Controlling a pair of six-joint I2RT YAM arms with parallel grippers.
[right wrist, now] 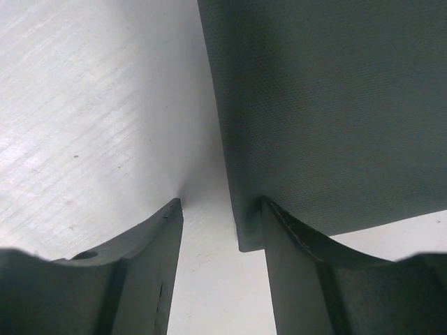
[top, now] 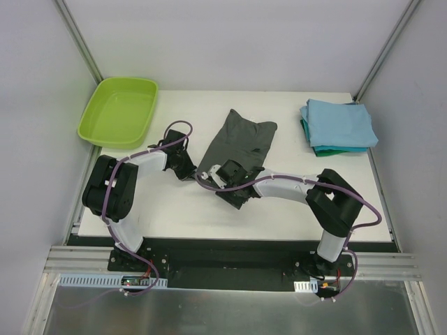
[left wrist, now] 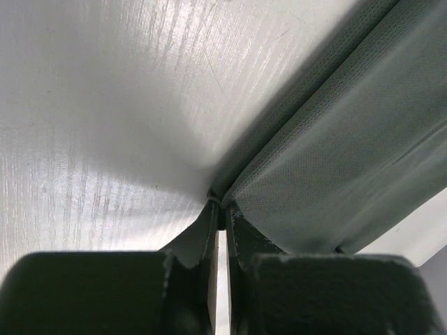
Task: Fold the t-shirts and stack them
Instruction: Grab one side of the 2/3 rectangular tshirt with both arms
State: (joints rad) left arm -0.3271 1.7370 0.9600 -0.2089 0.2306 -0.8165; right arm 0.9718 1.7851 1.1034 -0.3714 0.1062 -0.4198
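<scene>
The dark charcoal-grey t-shirt lies mostly flat in the middle of the white table. My left gripper is at the shirt's lower left edge. In the left wrist view it is shut, with the cloth's edge pinched at its tips. My right gripper is low over the shirt's near end. In the right wrist view it is open, and a corner of the shirt lies between the jaws against the right finger. A folded light blue shirt lies on a folded teal one at the back right.
A lime-green plastic tub stands at the table's back left corner, partly over the edge. White walls and metal frame posts close in the back and sides. The arm bases sit on a black rail at the near edge.
</scene>
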